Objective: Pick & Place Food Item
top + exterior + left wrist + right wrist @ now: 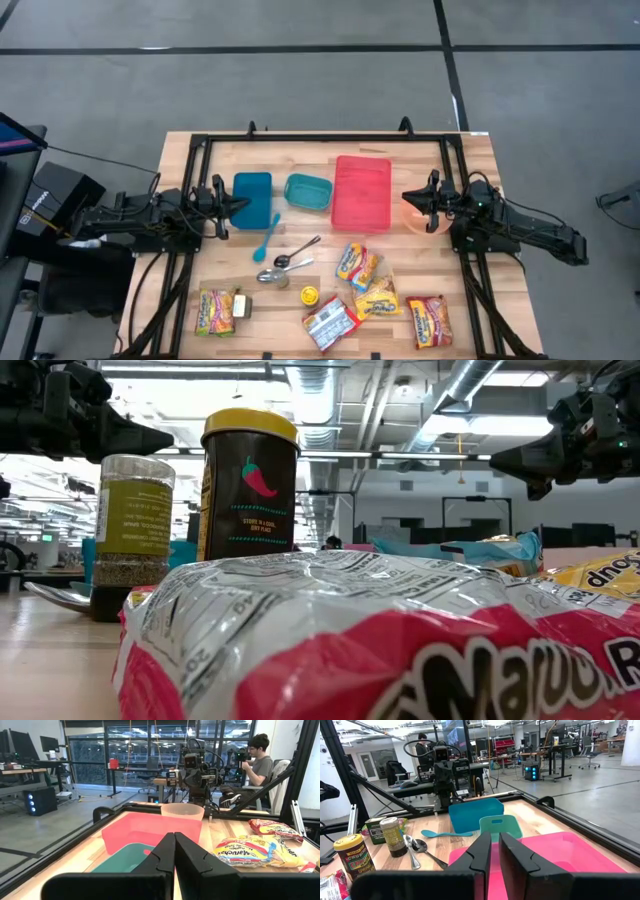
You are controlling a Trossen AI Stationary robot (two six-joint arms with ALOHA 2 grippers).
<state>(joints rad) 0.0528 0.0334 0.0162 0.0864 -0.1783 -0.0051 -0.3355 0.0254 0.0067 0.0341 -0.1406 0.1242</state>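
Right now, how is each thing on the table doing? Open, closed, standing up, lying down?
Left end effector: shut, holding nothing.
Right end effector: nearly shut, holding nothing.
Red rectangular plastic tray: upright.
Dark spice jar with yellow lid: standing, lid on.
Glass herb jar: standing.
Turquoise plastic spoon: lying flat.

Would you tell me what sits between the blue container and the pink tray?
In the high view, a teal container sits between the blue container and the pink tray.
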